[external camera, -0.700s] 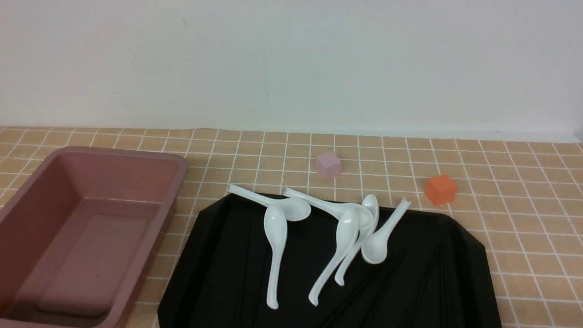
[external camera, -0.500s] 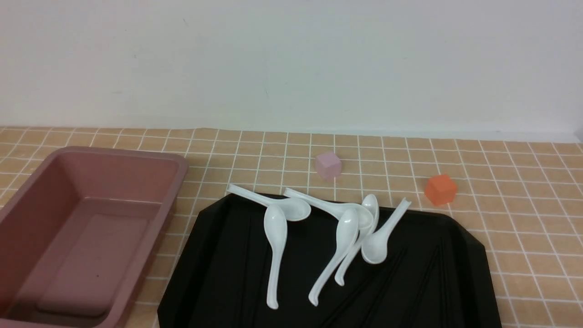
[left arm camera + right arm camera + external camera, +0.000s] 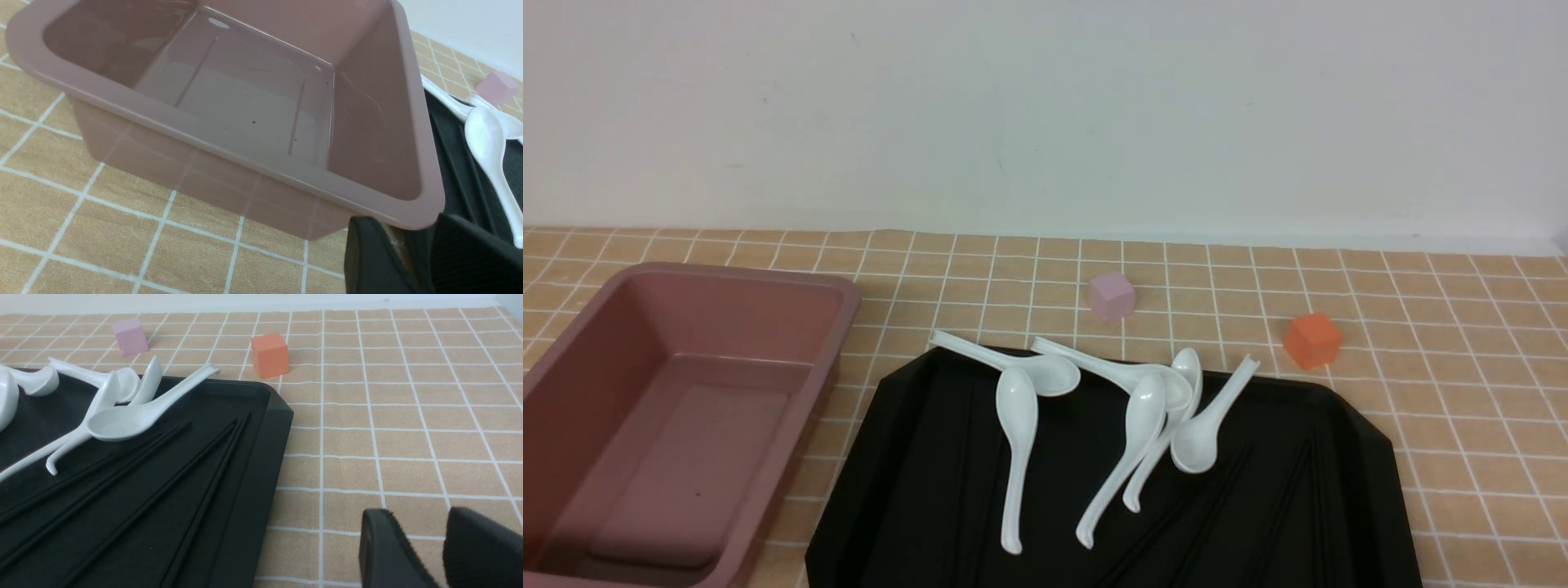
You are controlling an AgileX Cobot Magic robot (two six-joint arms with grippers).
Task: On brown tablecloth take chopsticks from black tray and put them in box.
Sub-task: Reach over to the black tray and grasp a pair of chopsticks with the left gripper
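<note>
The black tray (image 3: 931, 490) lies on the brown tablecloth (image 3: 1462, 392). Several thin black chopsticks (image 3: 1225, 498) lie slanted on its right half, hard to tell from the tray; they show more clearly in the right wrist view (image 3: 204, 452). The pink-brown box (image 3: 833, 327) stands empty left of the tray. Neither gripper shows in the front view. My left gripper (image 3: 414, 241) hovers by the box's near corner (image 3: 245, 157), its jaws a little apart and empty. My right gripper (image 3: 421, 518) is over bare cloth (image 3: 408, 437) right of the tray (image 3: 261, 465), jaws apart and empty.
Several white spoons (image 3: 1017, 425) lie across the tray's far half, some handles over its rim. A pink cube (image 3: 1112, 296) and an orange cube (image 3: 1312, 340) sit on the cloth behind the tray. A white wall closes the back.
</note>
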